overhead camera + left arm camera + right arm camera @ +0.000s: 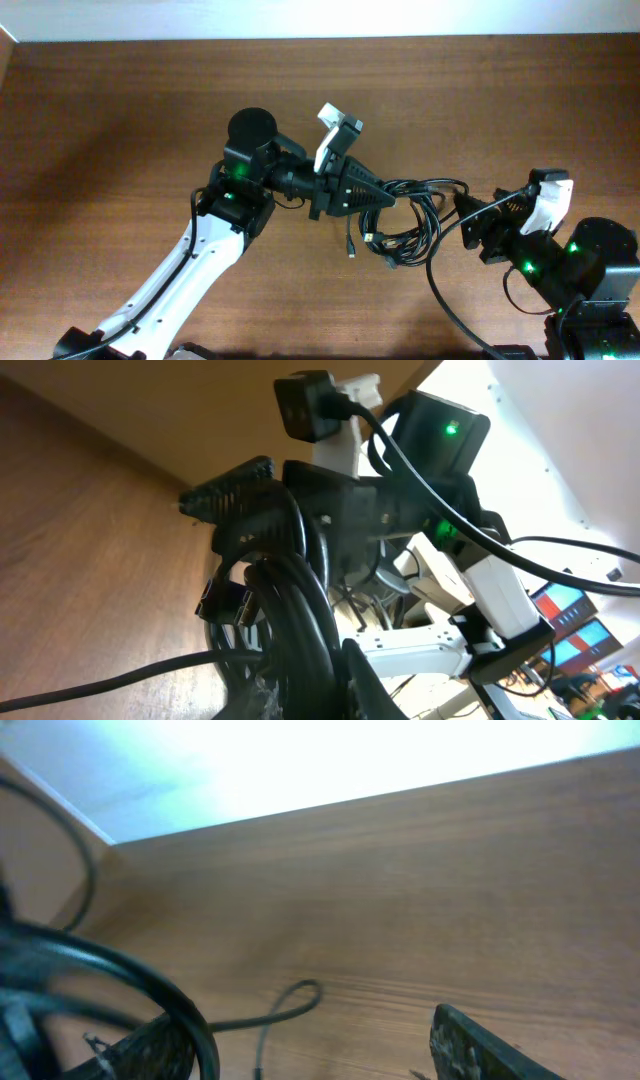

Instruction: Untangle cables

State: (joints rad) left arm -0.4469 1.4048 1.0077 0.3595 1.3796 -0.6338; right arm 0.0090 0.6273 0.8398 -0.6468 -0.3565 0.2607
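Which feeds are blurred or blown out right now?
Overhead: sharp and evenly lit, the cables easy to trace. Left wrist: cables fill the near field, soft and dark, with a washed-out bright background at right. Right wrist: top band overexposed to white, the near cables at left blurred, table grain soft.

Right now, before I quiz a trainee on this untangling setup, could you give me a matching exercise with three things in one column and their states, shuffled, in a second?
Things:
1. left gripper
2. right gripper
3. bundle of thin black looped cables

States:
A. jaws wide apart
B. lies in loops between the two grippers
C. jaws shut on the bundle

Pairs: 1-C, 2-A, 3-B
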